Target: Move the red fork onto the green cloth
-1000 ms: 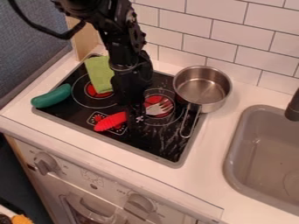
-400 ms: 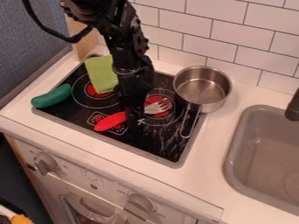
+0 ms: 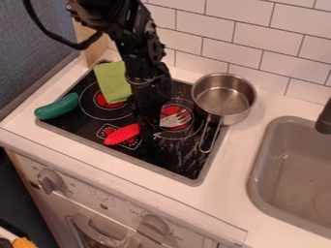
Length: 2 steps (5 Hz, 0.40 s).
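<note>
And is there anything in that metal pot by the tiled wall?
Empty: the pot has no lid on, and its bare metal bottom shows inside.

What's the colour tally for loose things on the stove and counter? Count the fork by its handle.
Red: 1 (fork)
Green: 2 (cloth, cucumber)
Silver: 1 (pot)
Total: 4

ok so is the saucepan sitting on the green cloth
No, the saucepan stands at the stove's right side, while the green cloth lies over at the left.
</note>
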Each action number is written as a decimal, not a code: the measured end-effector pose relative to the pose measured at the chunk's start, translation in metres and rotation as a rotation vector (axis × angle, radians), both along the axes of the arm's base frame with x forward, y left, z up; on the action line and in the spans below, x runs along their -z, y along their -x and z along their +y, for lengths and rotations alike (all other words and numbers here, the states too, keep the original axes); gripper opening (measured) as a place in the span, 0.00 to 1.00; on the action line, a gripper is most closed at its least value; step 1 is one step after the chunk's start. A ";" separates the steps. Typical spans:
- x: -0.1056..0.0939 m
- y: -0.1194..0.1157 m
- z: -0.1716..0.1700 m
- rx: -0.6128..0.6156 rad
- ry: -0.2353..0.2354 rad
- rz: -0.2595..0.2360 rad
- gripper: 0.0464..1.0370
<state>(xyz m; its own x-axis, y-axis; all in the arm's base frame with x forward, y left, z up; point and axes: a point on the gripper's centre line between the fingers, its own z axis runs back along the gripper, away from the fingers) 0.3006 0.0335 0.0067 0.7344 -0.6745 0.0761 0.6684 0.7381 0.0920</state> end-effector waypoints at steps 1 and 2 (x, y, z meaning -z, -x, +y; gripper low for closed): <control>-0.004 0.010 0.007 -0.007 -0.013 0.049 0.31; -0.023 0.001 0.025 -0.049 -0.026 0.030 0.31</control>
<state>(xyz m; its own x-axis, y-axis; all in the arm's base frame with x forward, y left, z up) 0.2996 0.0580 0.0296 0.7680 -0.6394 0.0367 0.6345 0.7674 0.0920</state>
